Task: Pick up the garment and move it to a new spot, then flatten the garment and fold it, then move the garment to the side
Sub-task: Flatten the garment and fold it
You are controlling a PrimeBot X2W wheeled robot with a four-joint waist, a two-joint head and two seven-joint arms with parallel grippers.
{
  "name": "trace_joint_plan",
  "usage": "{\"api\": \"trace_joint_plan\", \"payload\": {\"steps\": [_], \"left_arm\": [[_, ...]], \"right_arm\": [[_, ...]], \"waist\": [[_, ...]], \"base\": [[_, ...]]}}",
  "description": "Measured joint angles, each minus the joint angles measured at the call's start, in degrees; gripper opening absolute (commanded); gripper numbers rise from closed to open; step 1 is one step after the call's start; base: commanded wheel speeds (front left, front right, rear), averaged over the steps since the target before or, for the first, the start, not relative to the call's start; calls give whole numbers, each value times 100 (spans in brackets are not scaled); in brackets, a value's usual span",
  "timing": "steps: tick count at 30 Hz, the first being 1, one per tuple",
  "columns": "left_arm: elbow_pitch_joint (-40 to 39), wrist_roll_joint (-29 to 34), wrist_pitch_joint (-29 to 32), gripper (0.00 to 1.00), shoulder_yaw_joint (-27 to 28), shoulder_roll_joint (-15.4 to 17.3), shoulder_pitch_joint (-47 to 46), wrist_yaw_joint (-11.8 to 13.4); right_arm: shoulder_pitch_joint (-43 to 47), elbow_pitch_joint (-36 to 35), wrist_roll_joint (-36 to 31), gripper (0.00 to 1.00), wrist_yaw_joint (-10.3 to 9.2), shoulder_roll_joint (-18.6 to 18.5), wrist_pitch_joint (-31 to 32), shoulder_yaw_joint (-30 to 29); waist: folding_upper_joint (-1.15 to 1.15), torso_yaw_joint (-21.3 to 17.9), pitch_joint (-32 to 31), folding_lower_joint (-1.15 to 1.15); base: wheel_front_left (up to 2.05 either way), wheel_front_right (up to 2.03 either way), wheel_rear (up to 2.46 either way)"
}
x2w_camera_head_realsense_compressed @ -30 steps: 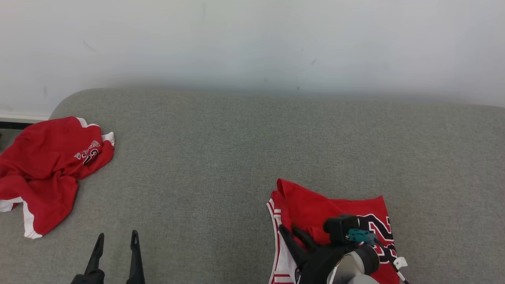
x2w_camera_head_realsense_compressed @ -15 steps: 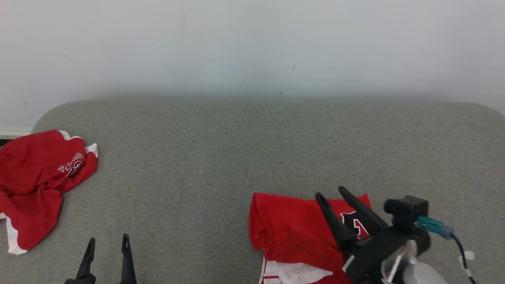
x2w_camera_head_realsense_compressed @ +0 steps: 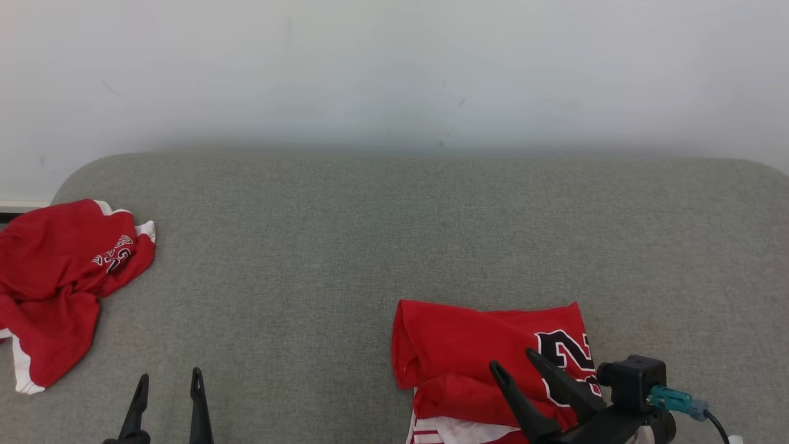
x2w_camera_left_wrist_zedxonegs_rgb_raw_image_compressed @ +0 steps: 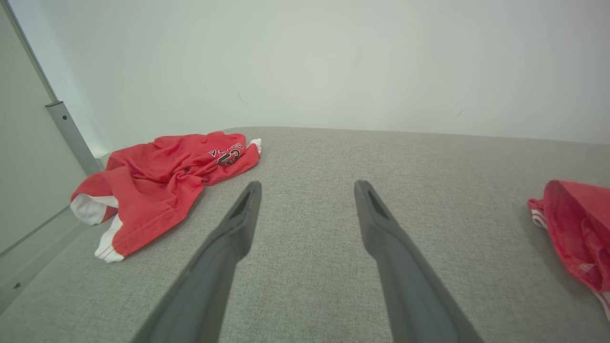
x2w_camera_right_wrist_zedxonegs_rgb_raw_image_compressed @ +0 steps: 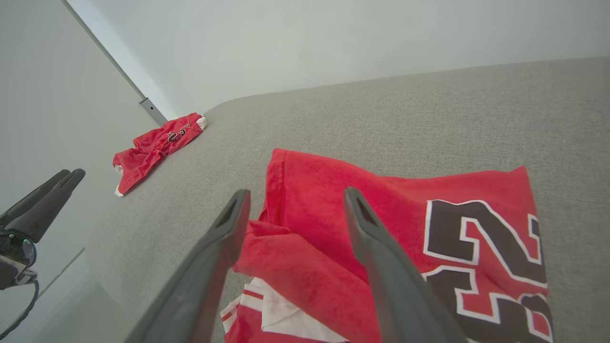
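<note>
The garment (x2w_camera_head_realsense_compressed: pixel 468 345) is a red jersey with black-and-white numbers, lying folded on the grey cushion (x2w_camera_head_realsense_compressed: pixel 370 234) at the near right. In the right wrist view the garment (x2w_camera_right_wrist_zedxonegs_rgb_raw_image_compressed: pixel 405 209) spreads under and beyond my fingers, with a loose fold and white trim at its near edge. My right gripper (x2w_camera_head_realsense_compressed: pixel 513 361) hovers open just over its near part, holding nothing; its fingers (x2w_camera_right_wrist_zedxonegs_rgb_raw_image_compressed: pixel 295 194) stand wide apart. My left gripper (x2w_camera_head_realsense_compressed: pixel 170 375) is open and empty at the near left, over bare cushion (x2w_camera_left_wrist_zedxonegs_rgb_raw_image_compressed: pixel 309 186).
A second red garment (x2w_camera_head_realsense_compressed: pixel 55 277) lies crumpled at the cushion's far left edge, also seen in the left wrist view (x2w_camera_left_wrist_zedxonegs_rgb_raw_image_compressed: pixel 162 181) and the right wrist view (x2w_camera_right_wrist_zedxonegs_rgb_raw_image_compressed: pixel 152 145). A pale wall (x2w_camera_head_realsense_compressed: pixel 394 74) runs behind the cushion. A grey post (x2w_camera_left_wrist_zedxonegs_rgb_raw_image_compressed: pixel 71 136) stands at the left.
My right gripper has let go of the folded garment, opened wide and lifted off it, then drawn back toward me. The camera shifted slightly. The left gripper kept still.
</note>
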Motion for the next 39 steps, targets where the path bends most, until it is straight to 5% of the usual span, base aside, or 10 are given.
{"api": "trace_joint_plan", "payload": {"steps": [10, 27, 39], "left_arm": [[30, 10, 0, 100, 42, -19, 1, -12], [-41, 29, 0, 100, 148, -52, 129, -55], [-289, 249, 0, 100, 60, -53, 295, -2]], "right_arm": [[29, -67, -43, 100, 0, 27, -193, -158], [409, 115, -931, 100, 0, 436, -1681, -1672], [806, 315, -1347, 100, 0, 855, -2135, -2369]], "waist": [[0, 41, -55, 0], [0, -234, -176, 0], [0, -469, -282, 0]], "base": [[0, 0, 0], [0, 0, 0], [0, 0, 0]]}}
